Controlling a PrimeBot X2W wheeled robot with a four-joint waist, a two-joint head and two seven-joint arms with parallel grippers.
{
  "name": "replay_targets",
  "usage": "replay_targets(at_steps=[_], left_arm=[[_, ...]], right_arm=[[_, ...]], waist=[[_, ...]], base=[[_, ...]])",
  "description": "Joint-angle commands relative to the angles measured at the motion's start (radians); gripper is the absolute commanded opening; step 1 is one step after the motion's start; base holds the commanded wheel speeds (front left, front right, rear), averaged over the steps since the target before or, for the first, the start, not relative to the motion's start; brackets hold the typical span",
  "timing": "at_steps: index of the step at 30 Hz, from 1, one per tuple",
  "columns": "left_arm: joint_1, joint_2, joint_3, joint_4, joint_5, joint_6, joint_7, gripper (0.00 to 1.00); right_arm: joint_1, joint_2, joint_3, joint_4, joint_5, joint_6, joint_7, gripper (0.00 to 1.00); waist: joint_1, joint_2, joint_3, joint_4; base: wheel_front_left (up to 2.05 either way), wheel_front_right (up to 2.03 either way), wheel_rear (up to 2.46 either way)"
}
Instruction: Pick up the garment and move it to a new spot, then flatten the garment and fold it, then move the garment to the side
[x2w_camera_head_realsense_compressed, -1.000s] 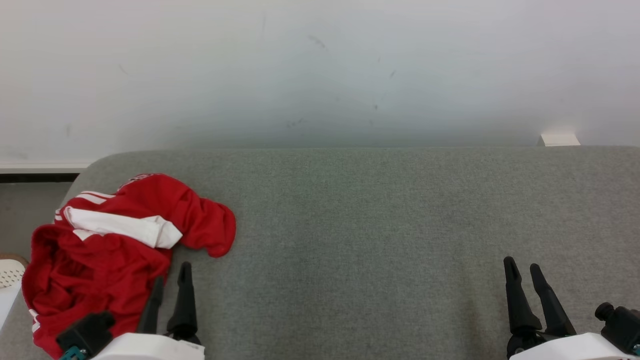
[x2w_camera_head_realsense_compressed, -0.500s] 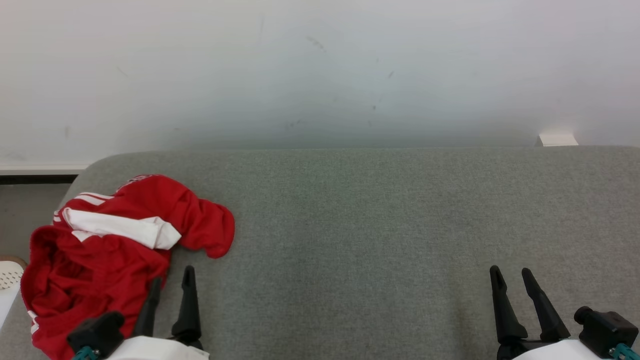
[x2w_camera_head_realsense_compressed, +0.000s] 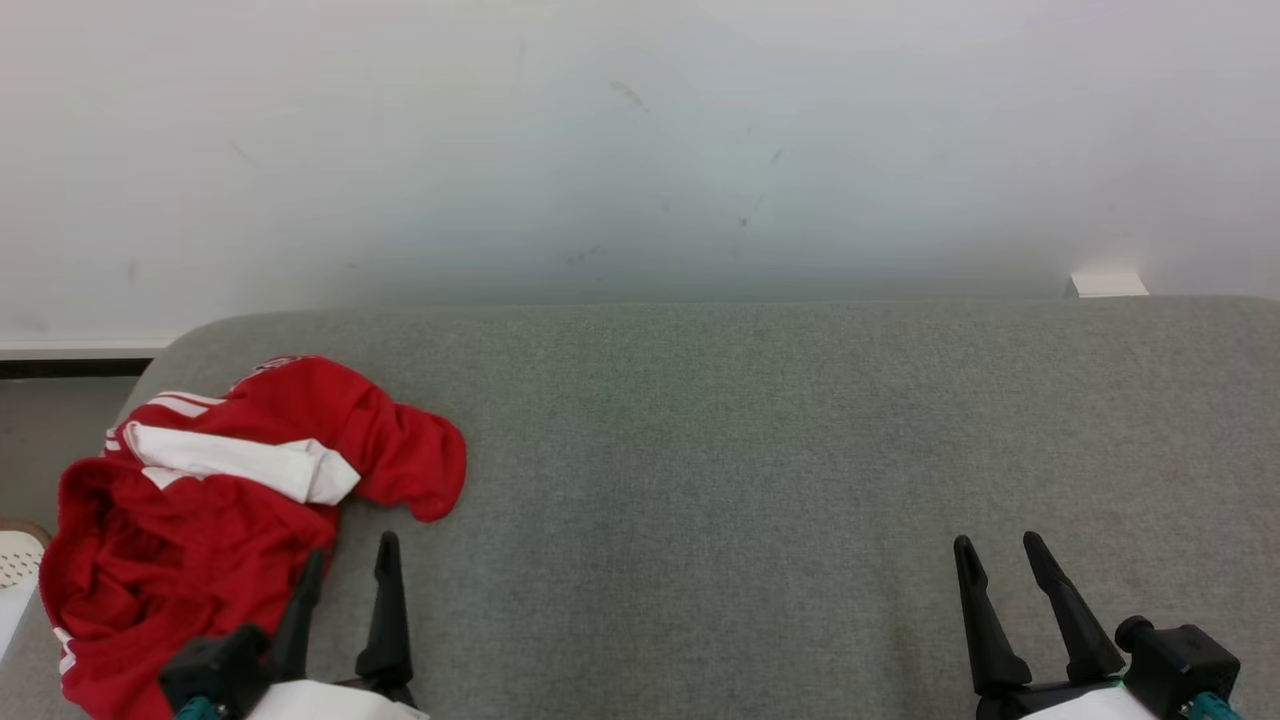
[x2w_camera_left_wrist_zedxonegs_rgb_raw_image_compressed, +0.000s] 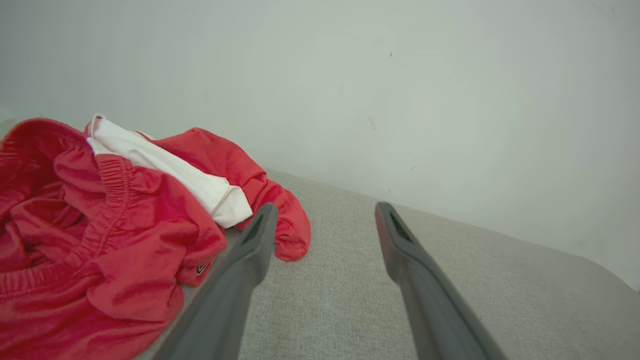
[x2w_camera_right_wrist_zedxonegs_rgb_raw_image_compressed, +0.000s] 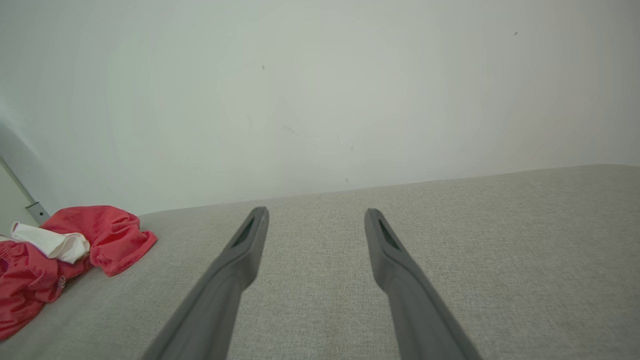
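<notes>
The garment (x2w_camera_head_realsense_compressed: 230, 500) is a crumpled red piece with a white panel and white stripes, lying at the left end of the grey padded surface (x2w_camera_head_realsense_compressed: 720, 450). It also appears in the left wrist view (x2w_camera_left_wrist_zedxonegs_rgb_raw_image_compressed: 115, 220) and far left in the right wrist view (x2w_camera_right_wrist_zedxonegs_rgb_raw_image_compressed: 60, 255). My left gripper (x2w_camera_head_realsense_compressed: 350, 565) is open at the lower left, its left finger at the garment's right edge, nothing between the fingers (x2w_camera_left_wrist_zedxonegs_rgb_raw_image_compressed: 325, 210). My right gripper (x2w_camera_head_realsense_compressed: 1000, 555) stands open over bare fabric at the lower right (x2w_camera_right_wrist_zedxonegs_rgb_raw_image_compressed: 315, 212).
A pale wall (x2w_camera_head_realsense_compressed: 640, 150) rises right behind the grey surface. The surface's rounded left corner (x2w_camera_head_realsense_compressed: 190, 335) drops to a floor strip, and a white perforated object (x2w_camera_head_realsense_compressed: 15, 560) sits at the left edge. A small white block (x2w_camera_head_realsense_compressed: 1108, 285) rests at the back right.
The head view has shifted slightly. Both grippers have slid lower in the picture, the right one also leftward. The garment lies as before.
</notes>
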Motion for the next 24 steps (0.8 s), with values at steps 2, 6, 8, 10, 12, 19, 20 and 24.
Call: replay_targets(at_steps=[2, 6, 8, 10, 12, 19, 20, 24], left_arm=[[0.007, 0.003, -0.001, -0.011, 0.044, -0.001, -0.01, 1.0], [0.01, 0.0, -0.004, -0.018, 0.083, 0.002, -0.019, 1.0], [0.011, -0.001, -0.005, -0.022, 0.098, 0.004, -0.024, 1.0], [0.012, -0.002, -0.004, -0.025, 0.116, 0.006, -0.03, 1.0], [0.014, -0.003, -0.001, -0.028, 0.133, 0.011, -0.032, 1.0], [0.017, -0.006, 0.001, -0.033, 0.184, 0.016, -0.049, 1.0], [0.017, -0.007, 0.001, -0.033, 0.193, 0.016, -0.051, 1.0], [0.015, -0.008, -0.002, -0.034, 0.222, 0.018, -0.058, 1.0]], right_arm=[[-0.011, -0.002, 0.006, -0.012, -0.039, 0.001, -0.012, 1.0], [-0.007, -0.002, 0.013, -0.017, -0.075, 0.001, -0.021, 1.0], [-0.005, -0.002, 0.015, -0.02, -0.092, 0.001, -0.024, 1.0], [-0.004, -0.002, 0.016, -0.024, -0.102, 0.001, -0.029, 1.0], [-0.003, -0.002, 0.014, -0.03, -0.117, 0.001, -0.032, 1.0], [0.003, -0.001, 0.013, -0.034, -0.158, 0.001, -0.046, 1.0], [0.003, -0.001, 0.013, -0.035, -0.163, 0.001, -0.049, 1.0], [0.001, -0.001, 0.014, -0.035, -0.186, 0.001, -0.056, 1.0]], waist=[[0.0, -0.0001, -0.002, -0.002], [0.0, -0.0001, -0.004, -0.003], [0.0, -0.0001, -0.004, -0.004], [0.0, -0.0001, -0.005, -0.005], [0.0, -0.0001, -0.006, -0.006], [0.0, -0.0001, -0.008, -0.01], [0.0, -0.0001, -0.008, -0.01], [0.0, -0.0001, -0.007, -0.011]], base=[[0.0, 0.0, 0.0], [0.0, 0.0, 0.0], [0.0, 0.0, 0.0], [0.0, 0.0, 0.0], [0.0, 0.0, 0.0], [0.0, 0.0, 0.0], [0.0, 0.0, 0.0], [0.0, 0.0, 0.0]])
